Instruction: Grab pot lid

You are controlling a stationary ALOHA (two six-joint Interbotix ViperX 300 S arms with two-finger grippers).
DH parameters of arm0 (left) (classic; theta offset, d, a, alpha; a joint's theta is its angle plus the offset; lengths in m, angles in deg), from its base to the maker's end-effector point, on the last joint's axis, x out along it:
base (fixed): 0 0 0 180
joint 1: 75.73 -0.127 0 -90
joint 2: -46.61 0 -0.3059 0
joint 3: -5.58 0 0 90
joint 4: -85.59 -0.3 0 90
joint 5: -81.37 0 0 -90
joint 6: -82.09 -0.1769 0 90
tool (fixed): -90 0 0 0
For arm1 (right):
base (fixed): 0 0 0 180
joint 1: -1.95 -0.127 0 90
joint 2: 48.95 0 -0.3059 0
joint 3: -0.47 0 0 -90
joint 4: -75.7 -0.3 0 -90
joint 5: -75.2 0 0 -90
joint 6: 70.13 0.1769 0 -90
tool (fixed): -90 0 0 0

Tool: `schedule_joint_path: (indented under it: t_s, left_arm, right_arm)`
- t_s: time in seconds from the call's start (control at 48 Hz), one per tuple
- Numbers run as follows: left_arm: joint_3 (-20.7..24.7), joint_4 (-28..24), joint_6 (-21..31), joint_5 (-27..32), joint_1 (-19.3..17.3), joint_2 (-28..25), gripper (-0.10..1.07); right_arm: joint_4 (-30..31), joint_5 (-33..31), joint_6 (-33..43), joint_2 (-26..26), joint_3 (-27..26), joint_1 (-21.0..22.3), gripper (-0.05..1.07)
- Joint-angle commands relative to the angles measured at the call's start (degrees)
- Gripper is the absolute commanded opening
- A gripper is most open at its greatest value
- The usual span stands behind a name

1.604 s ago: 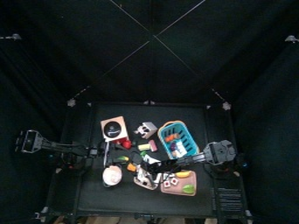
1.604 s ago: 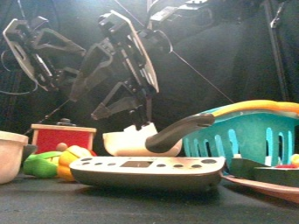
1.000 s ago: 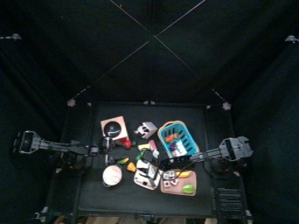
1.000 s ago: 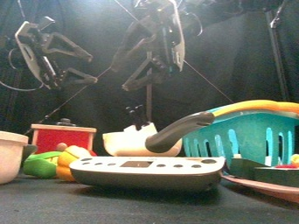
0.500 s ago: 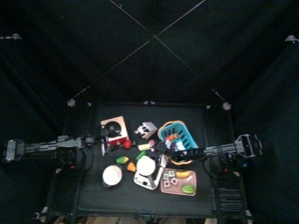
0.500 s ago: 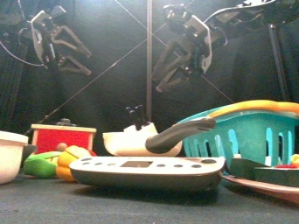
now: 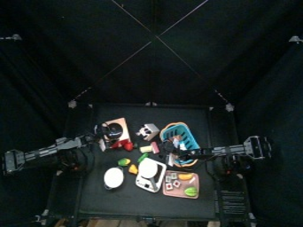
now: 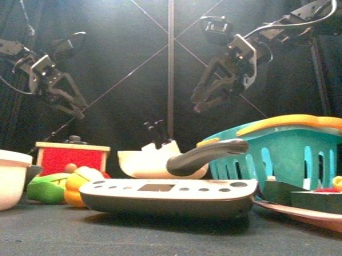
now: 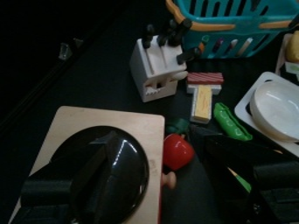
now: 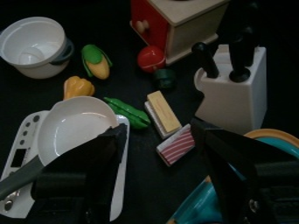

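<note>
Left wrist view: we log the pot lid (image 9: 100,175), a dark round disc, lying flat on the pale top of the red box (image 9: 82,122), face up. Being round, it shows no long axis; its raised handle is just a small knob. Its near edge is cut off behind the left gripper (image 9: 149,194), whose jaws stand apart, one over the lid, one off the box. A small red object (image 9: 177,152) sits just beside the box's edge.

Top view: the lid (image 7: 115,130) is a dark spot on the box at the counter's (image 7: 128,111) left rear; detail is too small to read.

Front view: we see the lid edge-on, on top of the red box (image 8: 74,157) at the left.

Right wrist view: the right gripper (image 10: 159,157) hangs open above a white pan (image 10: 70,131).
</note>
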Motion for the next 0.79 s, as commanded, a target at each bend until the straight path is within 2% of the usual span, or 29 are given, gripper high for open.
schedule_joint_path:
  t_s: [0.0,0.188,0.375,0.771]
  left_arm:
    - [0.26,-0.70,0.00,-0.26,-2.11,-0.18,0.99]
    - [-1.67,-3.60,0.00,-3.25,-7.56,-0.35,0.99]
    - [-5.01,-2.99,0.00,-8.35,-12.30,-0.26,0.99]
    - [-6.77,-0.88,0.09,-13.01,-11.43,-1.14,0.99]
  right_arm:
    - [0.18,0.18,0.09,-1.93,0.00,0.26,0.93]
    - [0.53,1.14,0.00,-2.11,-0.26,0.26,0.93]
    - [0.53,1.58,0.00,-1.49,-0.62,0.35,0.93]
    - [0.53,2.81,0.00,-0.26,-1.49,0.62,0.93]
